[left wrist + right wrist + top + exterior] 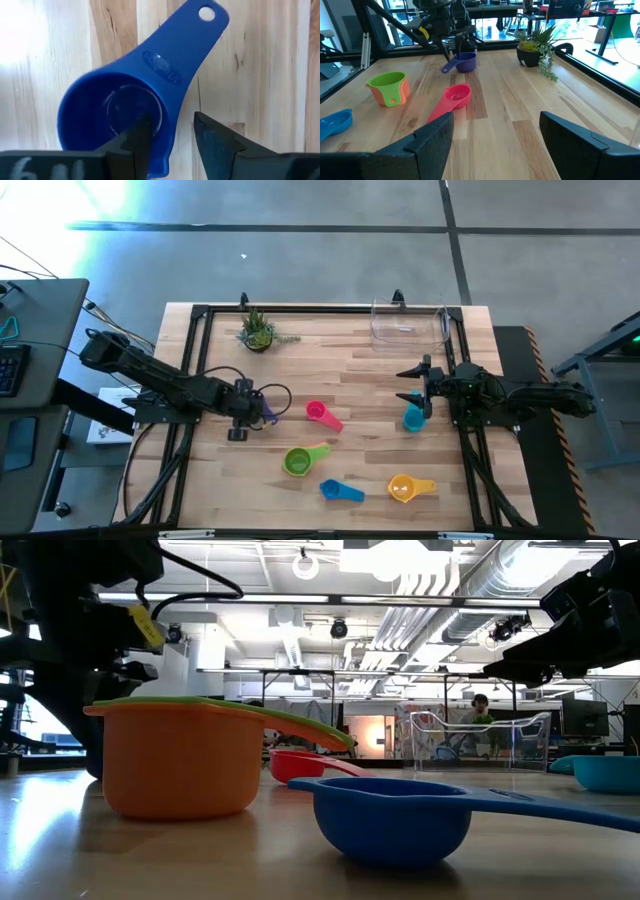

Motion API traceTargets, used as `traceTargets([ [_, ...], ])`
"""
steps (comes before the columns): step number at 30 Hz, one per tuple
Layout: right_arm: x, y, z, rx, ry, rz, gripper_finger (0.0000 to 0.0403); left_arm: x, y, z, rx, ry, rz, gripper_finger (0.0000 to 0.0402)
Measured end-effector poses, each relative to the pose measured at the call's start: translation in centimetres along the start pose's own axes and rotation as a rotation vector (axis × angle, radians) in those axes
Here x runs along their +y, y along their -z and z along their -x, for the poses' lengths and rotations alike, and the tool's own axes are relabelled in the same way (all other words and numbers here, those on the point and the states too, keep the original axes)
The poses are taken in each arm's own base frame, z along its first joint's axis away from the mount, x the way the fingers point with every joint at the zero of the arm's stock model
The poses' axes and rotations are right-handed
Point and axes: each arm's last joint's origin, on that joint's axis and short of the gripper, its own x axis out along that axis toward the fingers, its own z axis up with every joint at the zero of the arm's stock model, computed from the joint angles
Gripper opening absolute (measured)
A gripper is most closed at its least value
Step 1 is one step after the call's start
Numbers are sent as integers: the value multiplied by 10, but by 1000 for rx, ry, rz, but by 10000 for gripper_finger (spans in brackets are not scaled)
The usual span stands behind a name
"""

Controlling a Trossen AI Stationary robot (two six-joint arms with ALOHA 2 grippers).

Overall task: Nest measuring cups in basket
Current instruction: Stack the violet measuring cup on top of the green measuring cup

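The purple measuring cup [115,105] stands on the wood table, bowl up, handle [190,45] flat. My left gripper [171,119] points down over it, closing. One finger [135,145] is inside the bowl and the other [215,145] is outside the wall near the handle's root; whether either touches the wall I cannot tell. The right wrist view shows it [459,46] above the same cup [465,61]. My right gripper [408,383] waits open at the right, beside a teal cup [412,418]. The clear basket [408,323] sits at the far right.
A pink cup [320,415] lies mid-table. A green cup sits inside an orange one [297,461]. A blue cup [340,490] and a yellow cup [403,488] lie near the front edge. A potted plant [258,332] stands far left. A black frame [190,370] borders the table.
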Motion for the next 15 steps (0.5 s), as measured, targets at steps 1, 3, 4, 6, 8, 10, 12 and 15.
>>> traceTargets([
  [1, 0, 0, 0, 0, 0, 0, 286, 1, -1, -1, -8, 7, -5, 120],
  [3, 0, 0, 0, 0, 0, 0, 286, 4, -3, -1, -11, 14, -12, 105],
  [4, 0, 0, 0, 0, 0, 0, 286, 5, -3, -2, -15, 18, -10, 95],
  [6, 0, 0, 0, 0, 0, 0, 286, 7, -4, -2, -17, 33, 2, 74],
  [8, 0, 0, 0, 0, 0, 0, 286, 8, -4, -2, -11, 47, 11, 50],
  [10, 0, 0, 0, 0, 0, 0, 286, 10, -5, -2, -13, 55, 17, 26],
  [12, 0, 0, 0, 1, 0, 0, 286, 10, -6, -2, -20, 57, 24, 12],
  [15, 0, 0, 0, 0, 0, 0, 286, 10, -6, -2, -20, 60, 23, 16],
])
